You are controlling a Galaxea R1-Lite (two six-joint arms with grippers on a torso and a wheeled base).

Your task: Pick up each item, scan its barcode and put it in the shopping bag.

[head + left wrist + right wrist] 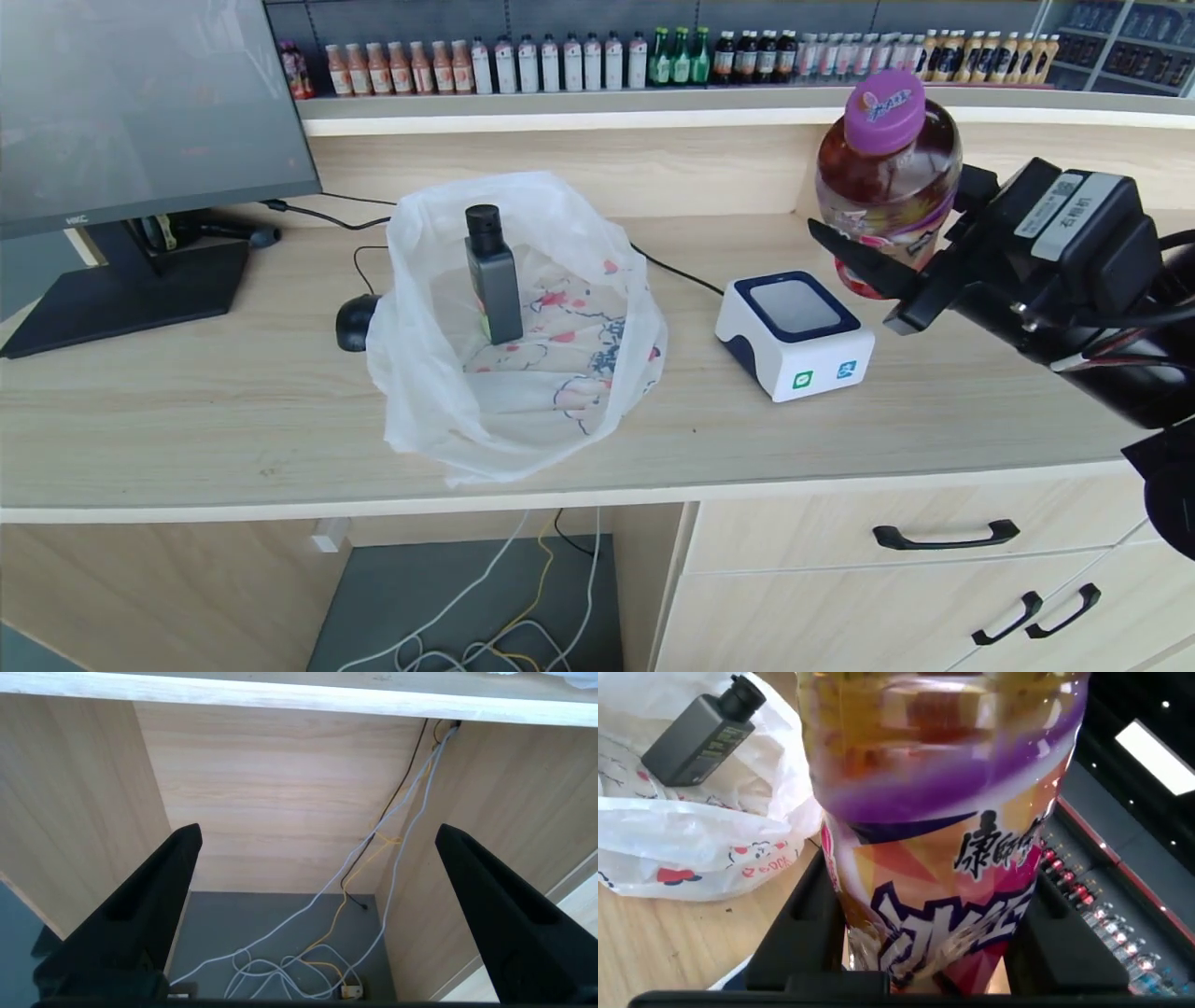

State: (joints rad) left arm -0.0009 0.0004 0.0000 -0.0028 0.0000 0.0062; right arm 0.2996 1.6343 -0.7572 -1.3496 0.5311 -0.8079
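Observation:
My right gripper [882,266] is shut on a drink bottle [887,177] with a purple cap, held upright in the air to the right of the white barcode scanner [794,334]. In the right wrist view the bottle [943,831] sits between the fingers. A white plastic shopping bag [509,327] stands open on the counter's middle, with a dark grey bottle [493,275] inside it; the same bottle [701,733] lies in the bag [710,831] in the right wrist view. My left gripper [318,915] hangs open below the counter, facing the cable recess.
A monitor [140,112] on a black stand occupies the counter's left. A black mouse [355,322] lies just left of the bag. Cables [374,896] hang under the counter. Drawers [943,537] are below on the right. Shelves of bottles [672,58] line the back.

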